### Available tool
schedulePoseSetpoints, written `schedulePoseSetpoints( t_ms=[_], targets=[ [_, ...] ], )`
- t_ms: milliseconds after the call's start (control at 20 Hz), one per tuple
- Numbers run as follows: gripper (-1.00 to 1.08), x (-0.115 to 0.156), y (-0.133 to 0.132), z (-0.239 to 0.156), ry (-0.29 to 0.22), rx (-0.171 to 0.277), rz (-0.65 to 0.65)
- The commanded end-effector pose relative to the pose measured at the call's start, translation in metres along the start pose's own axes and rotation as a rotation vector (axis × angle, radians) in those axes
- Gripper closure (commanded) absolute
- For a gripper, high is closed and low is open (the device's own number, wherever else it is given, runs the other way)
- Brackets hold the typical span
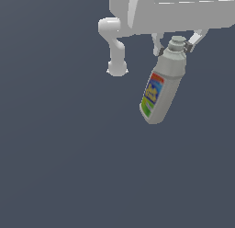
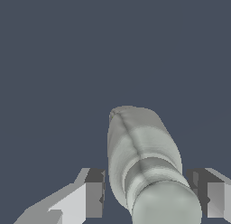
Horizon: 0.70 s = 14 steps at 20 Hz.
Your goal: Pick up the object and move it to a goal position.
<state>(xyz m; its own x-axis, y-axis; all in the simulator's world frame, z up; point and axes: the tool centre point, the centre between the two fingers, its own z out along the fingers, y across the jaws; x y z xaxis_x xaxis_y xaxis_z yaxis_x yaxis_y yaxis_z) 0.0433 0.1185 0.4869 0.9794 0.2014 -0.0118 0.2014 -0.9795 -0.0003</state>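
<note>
Wrist view, nearest first: ribbed cap end of the bottle (image 2: 153,173) set between the two fingers (image 2: 94,193), close against the one finger, clear gap on the other side. Grey-white body running away from the camera, far end rounded. Beyond it, plain dark grey ground (image 2: 67,60).

Exterior view: gripper (image 1: 174,47) under the pale arm housing (image 1: 174,11), fingers spread either side of the cap, bottle (image 1: 163,84) hanging by the neck, tilted, base swung toward the exterior view's left. Label in red, blue, yellow and green facing the camera. Cannot tell whether both pads actually bear on the cap. Bottle apparently clear of the ground (image 1: 69,167).
</note>
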Motion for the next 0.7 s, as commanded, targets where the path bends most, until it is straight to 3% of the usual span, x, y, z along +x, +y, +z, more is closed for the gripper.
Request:
schedulePoseSetpoints(
  t_ms=[0, 650],
  targets=[
    [1.08, -0.001, -0.004, -0.016, 0.012, 0.0, 0.001],
    [1.08, 0.0, -0.01, -0.032, 0.012, 0.0, 0.001]
  ],
)
